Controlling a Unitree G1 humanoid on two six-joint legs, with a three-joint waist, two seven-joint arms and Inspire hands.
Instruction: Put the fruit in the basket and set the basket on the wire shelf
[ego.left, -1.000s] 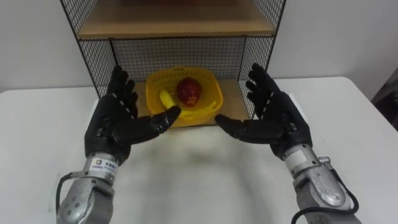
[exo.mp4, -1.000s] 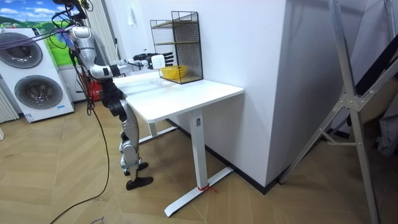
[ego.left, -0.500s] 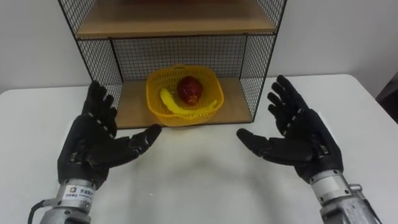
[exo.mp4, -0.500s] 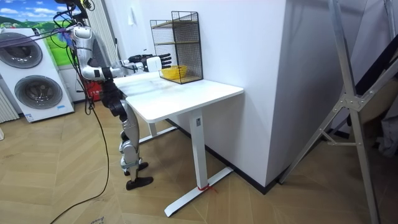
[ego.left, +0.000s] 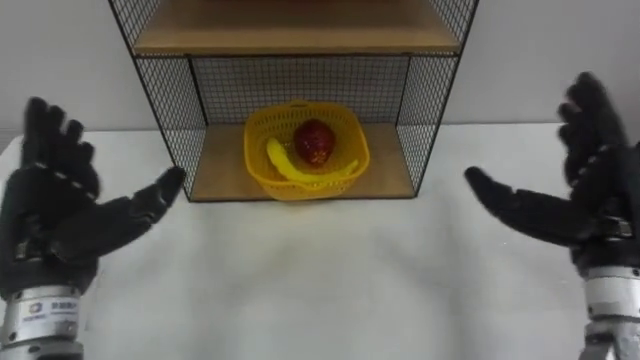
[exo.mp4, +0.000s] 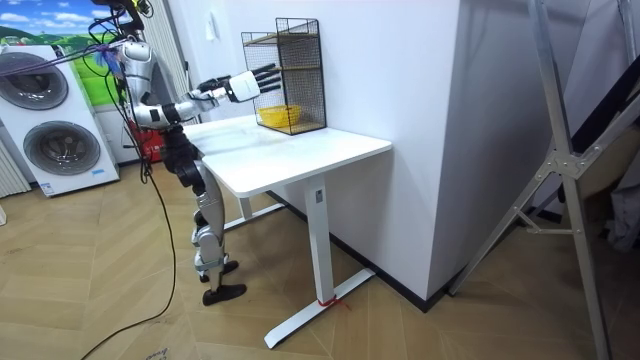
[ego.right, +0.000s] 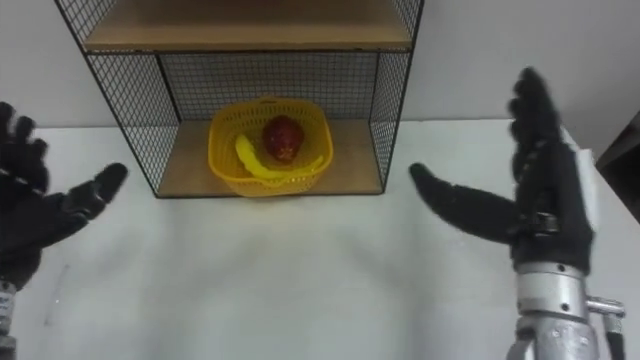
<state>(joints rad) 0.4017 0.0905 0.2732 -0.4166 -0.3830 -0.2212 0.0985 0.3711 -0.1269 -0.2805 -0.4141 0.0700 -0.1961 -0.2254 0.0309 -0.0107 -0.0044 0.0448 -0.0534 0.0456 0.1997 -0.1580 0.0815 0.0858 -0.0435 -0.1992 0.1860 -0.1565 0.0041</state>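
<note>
A yellow mesh basket (ego.left: 305, 150) (ego.right: 267, 145) stands on the bottom wooden board of the black wire shelf (ego.left: 425, 95) (ego.right: 390, 95). Inside it lie a red apple (ego.left: 314, 141) (ego.right: 284, 137) and a yellow banana (ego.left: 285, 166) (ego.right: 252, 160). My left hand (ego.left: 55, 215) (ego.right: 30, 215) is raised at the left, open with fingers spread, well clear of the shelf. At the right my right hand (ego.left: 590, 195) (ego.right: 535, 195) is likewise open, palm turned inward. Both hands hold nothing. In the room view I stand at the table's long side with both arms lifted toward the shelf (exo.mp4: 285, 75).
The white table (ego.left: 320, 280) (exo.mp4: 300, 150) stretches between my hands and the shelf. An upper wooden board (ego.left: 290, 35) tops the basket's compartment. A white wall is behind the shelf. In the room view, washing machines (exo.mp4: 50, 120) stand on the room view's left.
Both hands have drawn back from the basket, spread apart to the sides and risen. The basket stays on the shelf's bottom board.
</note>
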